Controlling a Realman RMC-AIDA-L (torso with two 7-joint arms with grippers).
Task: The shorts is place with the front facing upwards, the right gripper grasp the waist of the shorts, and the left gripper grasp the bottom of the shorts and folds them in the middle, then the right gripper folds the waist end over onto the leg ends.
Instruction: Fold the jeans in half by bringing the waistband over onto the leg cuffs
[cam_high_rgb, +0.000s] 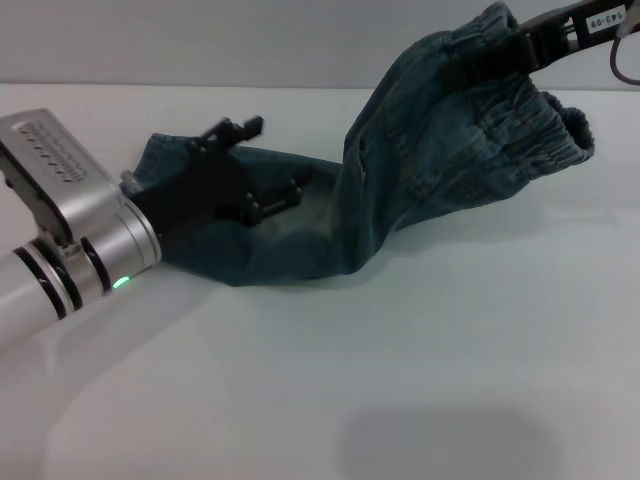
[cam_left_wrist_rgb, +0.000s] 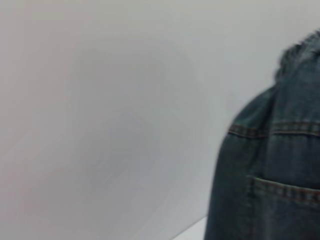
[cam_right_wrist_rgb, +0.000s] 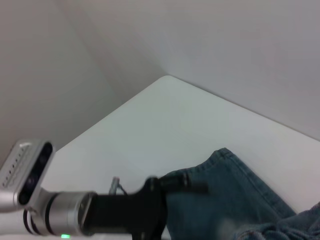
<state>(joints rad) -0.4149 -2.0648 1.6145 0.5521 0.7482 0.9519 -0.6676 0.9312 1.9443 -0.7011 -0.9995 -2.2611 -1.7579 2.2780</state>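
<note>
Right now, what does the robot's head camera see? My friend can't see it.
One of two robot grippers holds blue denim shorts over a white table. The right gripper lifts the ruffled waist high, while the left gripper moves above the leg end, fingers spread.

Faded denim shorts (cam_high_rgb: 420, 170) with stitched seams, matt white table (cam_high_rgb: 450, 350), seemingly matt black plastic left gripper (cam_high_rgb: 262, 165).

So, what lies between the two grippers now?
Only the shorts span from the left gripper to the raised right gripper, seen in the head view.
</note>
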